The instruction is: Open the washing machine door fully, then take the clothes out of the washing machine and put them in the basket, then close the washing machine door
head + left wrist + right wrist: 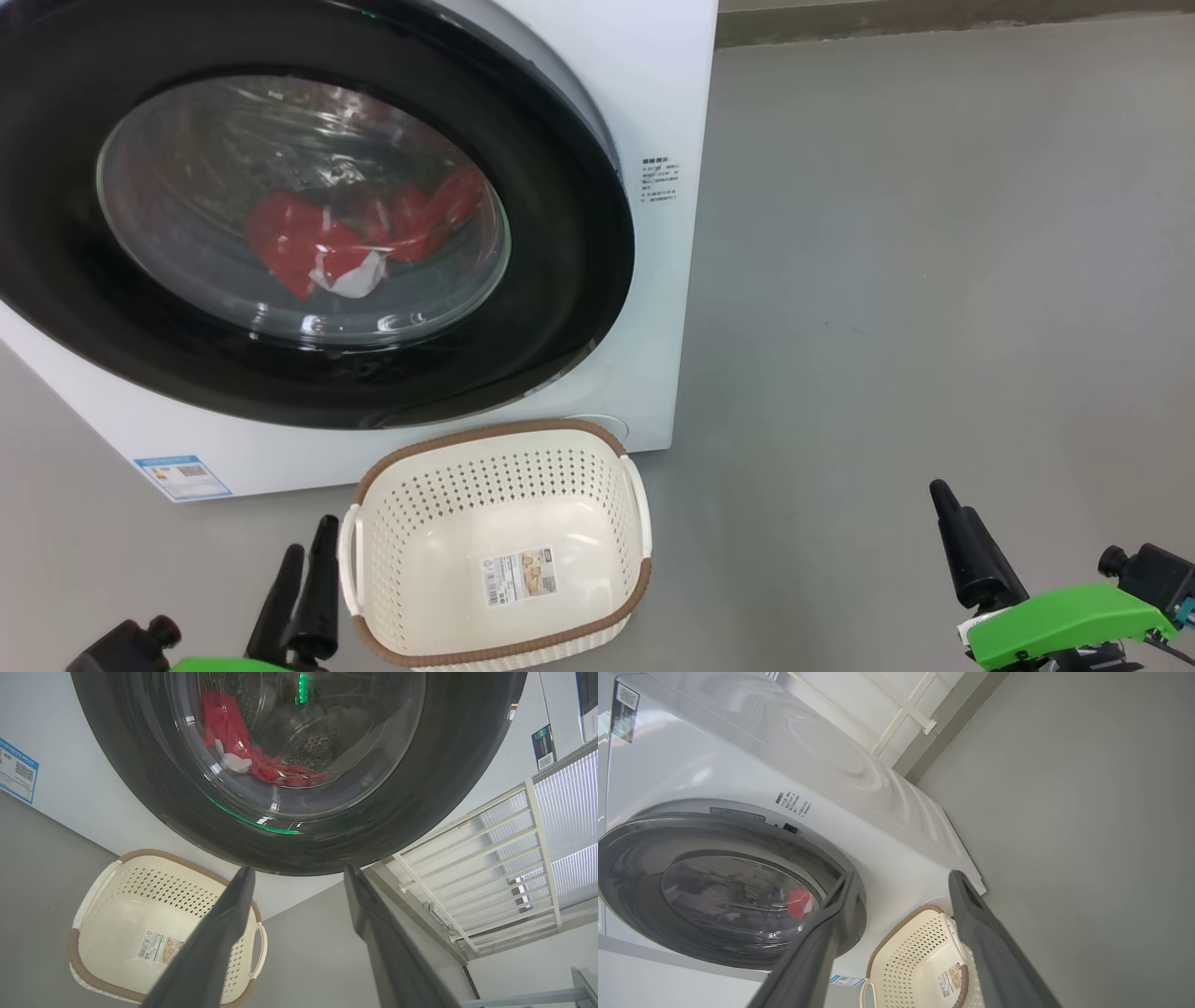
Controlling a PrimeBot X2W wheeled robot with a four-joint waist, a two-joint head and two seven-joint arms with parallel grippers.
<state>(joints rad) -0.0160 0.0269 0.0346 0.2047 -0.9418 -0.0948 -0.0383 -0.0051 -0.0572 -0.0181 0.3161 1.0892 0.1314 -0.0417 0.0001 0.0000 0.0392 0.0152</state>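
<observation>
Evidently on step one: getting the door (560, 280) open, seemingly shut or barely ajar, hard to tell which. Next, probably hooking a finger behind the rim's free edge and swinging wide, without knocking the basket (485, 431) just below. Left gripper (312, 536) low beside the basket, fingers apart, holding nothing; right gripper (903, 875) well off over bare floor (934, 280), likewise spread and empty. Inside the washer (653, 75), behind the glass: red clothes (308, 238) heaped low. Inside the basket: nothing but a label (519, 574).
</observation>
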